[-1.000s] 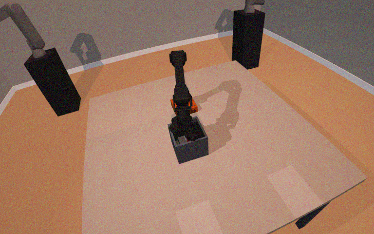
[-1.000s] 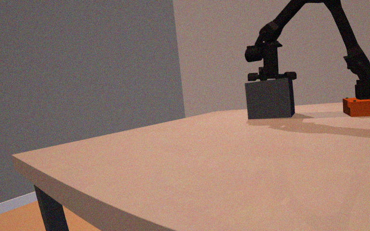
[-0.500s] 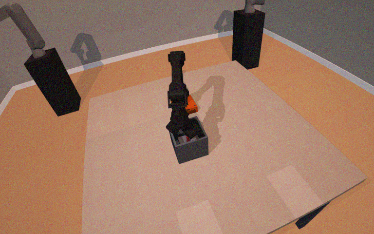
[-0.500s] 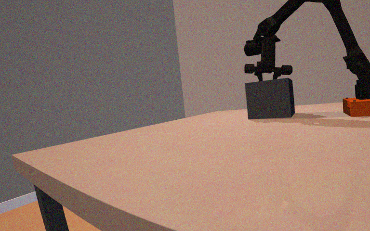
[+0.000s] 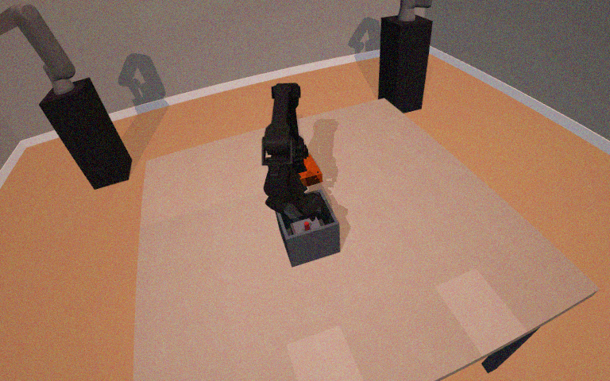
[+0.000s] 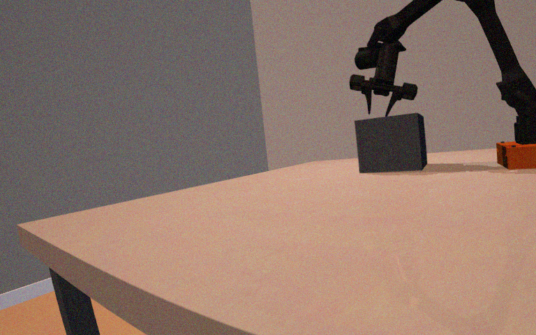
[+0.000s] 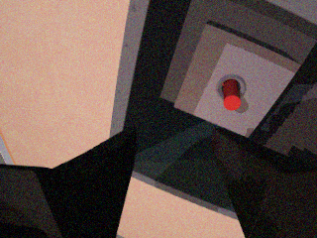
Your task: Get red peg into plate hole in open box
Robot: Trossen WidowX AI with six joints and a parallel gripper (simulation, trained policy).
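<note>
1. Seeing the red peg [image 5: 306, 225] [image 7: 231, 94] inside the open box [image 5: 313, 244] [image 6: 391, 144] [image 7: 124, 74], standing in the hole of the plate [image 5: 299, 226] [image 7: 263, 84] at the bottom. Peg's top end sticks up above the plate. From my views I can't tell whether it is fully seated.
2. My end effector [image 6: 377, 114] [image 7: 174, 135]: fingers spread partway, nothing between them, peg free of both. Exterior view puts the tips at about rim height, one at the rim line, one a bit above. Can't tell from there if either touches the box.
3. Wrist view: fingertips off to one side of the peg, gap between them showing dark box interior.
4. Box upright on the tabletop [image 5: 215, 278] [image 6: 236, 236] [image 7: 59, 74], near the orange base [image 5: 313, 169] [image 6: 521, 155] of my arm, apart from it.

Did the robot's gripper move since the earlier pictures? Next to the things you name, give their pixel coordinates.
Yes. The gripper [image 6: 377, 114] [image 7: 174, 135] rose: its fingertips were hidden behind the gray box [image 6: 390, 144] [image 7: 123, 74], and now show above its rim.
</note>
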